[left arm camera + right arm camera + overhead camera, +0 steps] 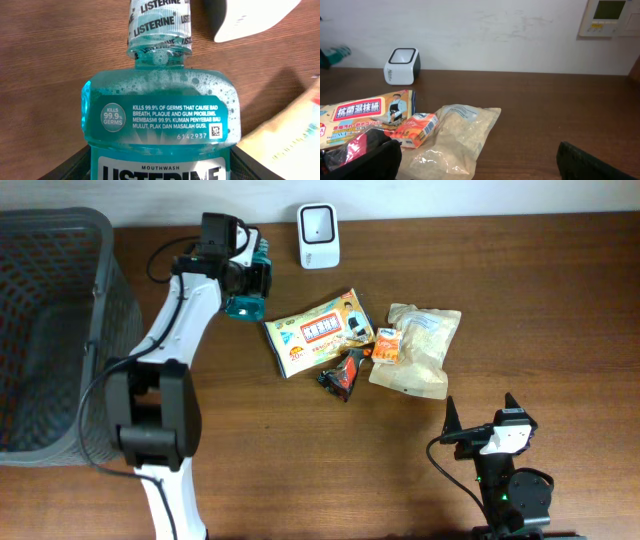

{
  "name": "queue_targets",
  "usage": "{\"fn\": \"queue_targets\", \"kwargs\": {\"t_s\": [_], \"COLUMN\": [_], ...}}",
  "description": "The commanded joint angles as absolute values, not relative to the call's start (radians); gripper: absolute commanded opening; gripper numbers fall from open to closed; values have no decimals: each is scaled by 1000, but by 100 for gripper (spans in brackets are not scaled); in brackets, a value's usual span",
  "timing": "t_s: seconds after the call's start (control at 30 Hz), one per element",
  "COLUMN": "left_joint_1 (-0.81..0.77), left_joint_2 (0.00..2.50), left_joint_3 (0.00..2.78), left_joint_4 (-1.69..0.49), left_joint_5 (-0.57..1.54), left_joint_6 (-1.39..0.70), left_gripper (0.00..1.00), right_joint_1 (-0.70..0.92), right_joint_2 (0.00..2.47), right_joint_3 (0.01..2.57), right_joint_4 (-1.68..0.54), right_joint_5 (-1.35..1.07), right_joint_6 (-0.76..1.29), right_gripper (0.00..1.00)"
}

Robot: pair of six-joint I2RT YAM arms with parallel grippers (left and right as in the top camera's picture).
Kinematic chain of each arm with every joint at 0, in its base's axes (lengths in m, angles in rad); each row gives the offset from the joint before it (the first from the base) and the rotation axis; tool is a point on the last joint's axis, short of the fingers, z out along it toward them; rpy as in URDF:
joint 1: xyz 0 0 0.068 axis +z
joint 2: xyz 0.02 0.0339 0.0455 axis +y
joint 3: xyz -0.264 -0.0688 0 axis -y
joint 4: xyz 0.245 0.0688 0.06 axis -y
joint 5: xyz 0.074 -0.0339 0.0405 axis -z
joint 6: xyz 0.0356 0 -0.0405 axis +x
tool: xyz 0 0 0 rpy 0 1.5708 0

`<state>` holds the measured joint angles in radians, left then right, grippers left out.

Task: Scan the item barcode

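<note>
Your left gripper (249,277) is clamping the bottle (243,305), holding it near the scanner (318,236), on its left. Your right gripper (481,416) is sitting wide open and empty by the table's (560,300) front edge.

One mouthwash bottle (160,115) is held in the left pincer (250,290). One white scanner (318,236) is seen just beside that pincer, and one grey basket (100,270) on its other side. Four more things are counted between it and the right pincer (480,405): one yellow wipes pack (318,332), one beige bag (420,352), one orange packet (386,347) and one dark packet (342,373).
</note>
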<state>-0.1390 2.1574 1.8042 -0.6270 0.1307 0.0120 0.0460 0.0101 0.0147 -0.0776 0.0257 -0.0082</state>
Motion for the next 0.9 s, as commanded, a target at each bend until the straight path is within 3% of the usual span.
{"fn": "queue_targets", "kwargs": {"t_s": [0.0, 0.47, 0.7, 0.87], "left_joint_1": [-121, -33, 73, 86], "left_joint_2": [2002, 1670, 1531, 1494], "left_joint_3": [1810, 1810, 1809, 1771], "left_joint_4": [-675, -991, -1035, -1111], "left_joint_5": [135, 147, 448, 472], "left_joint_6": [-20, -38, -38, -22], "left_gripper": [62, 63, 61, 59], "right_joint_1": [52, 52, 52, 52], "right_joint_2": [4, 4, 4, 4], "right_joint_3": [6, 6, 6, 6], "right_joint_4": [-81, -81, -81, -81], "right_joint_5": [27, 27, 27, 27], "right_joint_6": [-14, -15, -14, -15], "right_gripper": [99, 99, 99, 99]}}
